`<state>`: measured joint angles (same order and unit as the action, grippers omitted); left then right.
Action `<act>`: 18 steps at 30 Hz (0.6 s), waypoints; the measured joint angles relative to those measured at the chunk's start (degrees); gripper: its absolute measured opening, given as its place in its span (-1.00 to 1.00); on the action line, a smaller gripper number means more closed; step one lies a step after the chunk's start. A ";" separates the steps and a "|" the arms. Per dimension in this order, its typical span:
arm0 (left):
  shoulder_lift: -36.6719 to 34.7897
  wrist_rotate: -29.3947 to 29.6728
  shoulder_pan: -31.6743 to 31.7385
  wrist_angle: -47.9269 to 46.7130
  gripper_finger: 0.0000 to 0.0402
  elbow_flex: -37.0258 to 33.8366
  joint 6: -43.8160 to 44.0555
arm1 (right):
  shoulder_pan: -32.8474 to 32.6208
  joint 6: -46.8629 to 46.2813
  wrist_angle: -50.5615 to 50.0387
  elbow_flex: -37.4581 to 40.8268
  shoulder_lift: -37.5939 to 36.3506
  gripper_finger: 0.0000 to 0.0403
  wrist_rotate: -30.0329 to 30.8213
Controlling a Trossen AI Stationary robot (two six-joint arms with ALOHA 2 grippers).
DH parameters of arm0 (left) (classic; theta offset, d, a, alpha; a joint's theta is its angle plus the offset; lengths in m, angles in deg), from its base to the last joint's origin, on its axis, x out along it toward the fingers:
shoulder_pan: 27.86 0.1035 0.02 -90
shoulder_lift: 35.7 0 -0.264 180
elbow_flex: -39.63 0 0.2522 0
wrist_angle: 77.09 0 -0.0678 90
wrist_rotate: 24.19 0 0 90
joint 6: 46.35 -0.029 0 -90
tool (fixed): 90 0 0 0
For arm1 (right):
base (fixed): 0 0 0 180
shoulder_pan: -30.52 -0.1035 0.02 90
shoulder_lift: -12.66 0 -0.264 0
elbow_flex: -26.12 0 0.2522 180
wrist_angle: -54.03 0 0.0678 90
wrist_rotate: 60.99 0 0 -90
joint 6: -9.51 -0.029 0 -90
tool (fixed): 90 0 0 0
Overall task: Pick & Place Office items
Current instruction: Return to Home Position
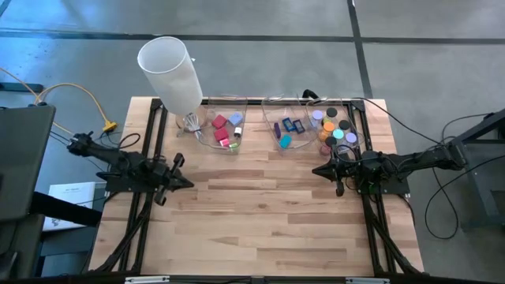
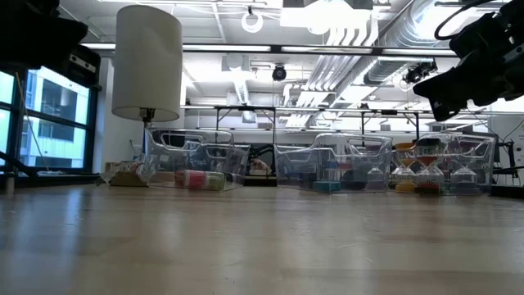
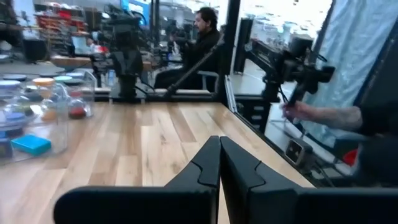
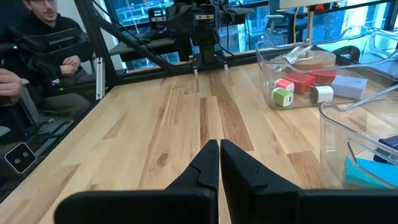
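Observation:
The office items lie in three clear bins along the table's far edge. Red, pink and lavender blocks [image 1: 224, 128] fill the left bin. Dark blue and teal rectangles [image 1: 289, 130] are in the middle bin, and sand timers [image 1: 335, 128] in the right one. My left gripper [image 1: 188, 183] hangs shut and empty over the table's left side, pointing level toward the right; its fingers [image 3: 211, 163] are pressed together. My right gripper [image 1: 316, 170] is shut and empty over the right side, pointing left, near the sand timer bin; the right wrist view shows its gripper [image 4: 219, 152] closed.
A tall white cylinder [image 1: 170, 71] stands at the far left corner beside the block bin [image 2: 196, 164]. Bare wood [image 1: 260, 213] spans the middle and near part of the table. People sit beyond the table's side edges [image 3: 200, 37], [image 4: 43, 31].

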<state>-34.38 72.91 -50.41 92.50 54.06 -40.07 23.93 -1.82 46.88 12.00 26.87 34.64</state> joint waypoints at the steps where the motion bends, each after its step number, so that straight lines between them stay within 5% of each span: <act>1: 0.04 -0.30 0.85 0.63 -1.00 -0.04 0.00 | 0.00 0.00 0.00 0.00 0.00 -0.98 0.00; 18: 0.00 -0.27 16.30 -1.35 -1.00 -0.20 -0.24 | 0.00 0.00 0.00 0.04 0.00 -0.98 0.00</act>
<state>-34.38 72.64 -34.11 91.14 53.86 -40.31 23.93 -1.82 46.88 12.05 26.87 34.64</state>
